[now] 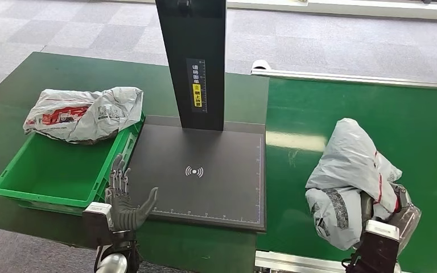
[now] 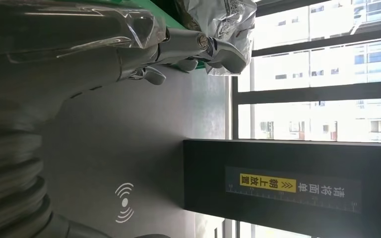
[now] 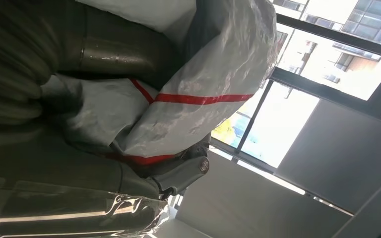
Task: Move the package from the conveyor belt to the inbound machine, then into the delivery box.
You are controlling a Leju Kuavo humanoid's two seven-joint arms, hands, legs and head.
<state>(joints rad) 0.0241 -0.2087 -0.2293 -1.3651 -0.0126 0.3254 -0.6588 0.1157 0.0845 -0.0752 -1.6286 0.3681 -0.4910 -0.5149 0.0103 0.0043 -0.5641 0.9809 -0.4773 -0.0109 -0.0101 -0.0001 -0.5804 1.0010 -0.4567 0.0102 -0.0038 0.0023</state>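
Package (image 1: 350,182) sits in the right hand (image 1: 395,213) over the conveyor belt (image 1: 421,125), its grey plastic bunched and its long axis running up and away from the wrist; the right wrist view shows the fingers (image 3: 178,173) wrapped around the red-striped wrap. Scanner plate (image 1: 202,170) of the inbound machine lies to the left of that hand, just beside the belt's edge, so I judge the carry goes leftward. Left hand (image 1: 126,199) is spread and holds nothing, at the plate's near-left corner beside the green box (image 1: 45,170), where another bag (image 1: 85,112) rests on the rim.
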